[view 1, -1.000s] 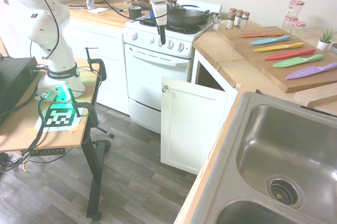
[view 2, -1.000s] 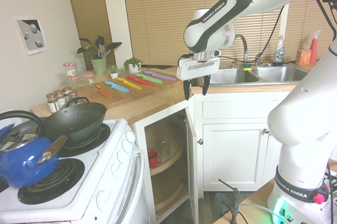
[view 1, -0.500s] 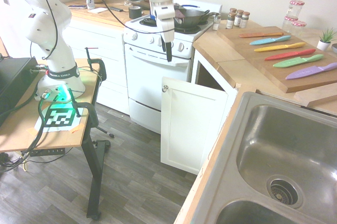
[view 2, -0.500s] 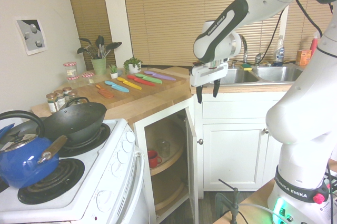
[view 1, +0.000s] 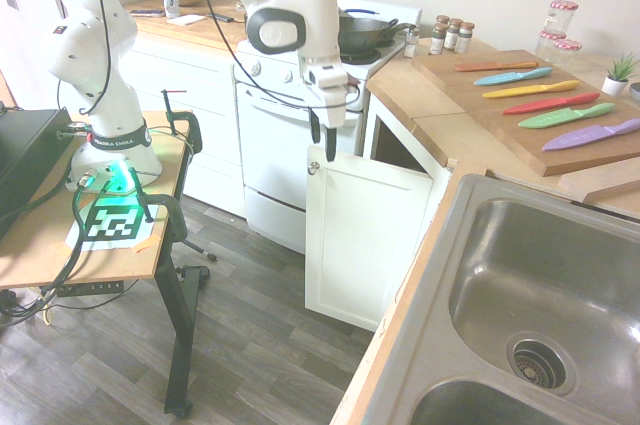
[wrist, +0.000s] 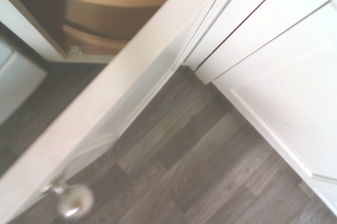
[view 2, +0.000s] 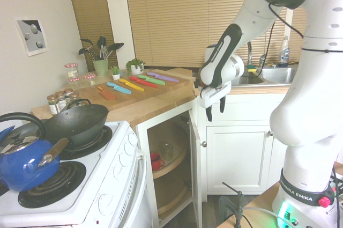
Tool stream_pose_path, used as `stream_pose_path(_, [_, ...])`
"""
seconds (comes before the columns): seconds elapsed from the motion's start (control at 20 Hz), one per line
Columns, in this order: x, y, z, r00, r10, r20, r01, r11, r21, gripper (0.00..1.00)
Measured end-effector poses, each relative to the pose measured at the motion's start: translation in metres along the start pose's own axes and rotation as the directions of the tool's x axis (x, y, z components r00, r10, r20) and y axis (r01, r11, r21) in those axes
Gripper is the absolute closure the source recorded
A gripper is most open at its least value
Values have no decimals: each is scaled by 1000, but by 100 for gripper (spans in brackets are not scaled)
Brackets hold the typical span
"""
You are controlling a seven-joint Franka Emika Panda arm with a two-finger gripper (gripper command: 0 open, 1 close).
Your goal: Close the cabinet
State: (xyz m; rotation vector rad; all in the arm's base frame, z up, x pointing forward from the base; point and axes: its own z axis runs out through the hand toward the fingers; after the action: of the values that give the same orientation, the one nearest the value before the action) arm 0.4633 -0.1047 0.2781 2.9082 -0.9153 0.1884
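A narrow white cabinet point(view 1: 385, 145) under a wooden worktop point(view 1: 440, 130), beside a white oven. Its tall recessed-panel door point(view 1: 362, 237) stands swung wide open, with a small round silver knob point(view 1: 313, 167) at its upper corner.

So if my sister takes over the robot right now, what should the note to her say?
Gripper: open, holding nothing, pointing down just above the top edge of the open cabinet door, near its knob.
Cabinet: door swung wide open; shelves inside show, with a red cup on one.
Done: the arm has come down to the door. No contact can be seen.
Left: push the door shut against the cabinet frame.
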Motion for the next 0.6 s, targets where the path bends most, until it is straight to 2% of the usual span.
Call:
stream_pose_path(0.3, [20,-29,54,994,-100,52,100,995,5,0])
stream_pose_path(0.6, [36,-41,75,993,-105,45,105,994,-11,0])
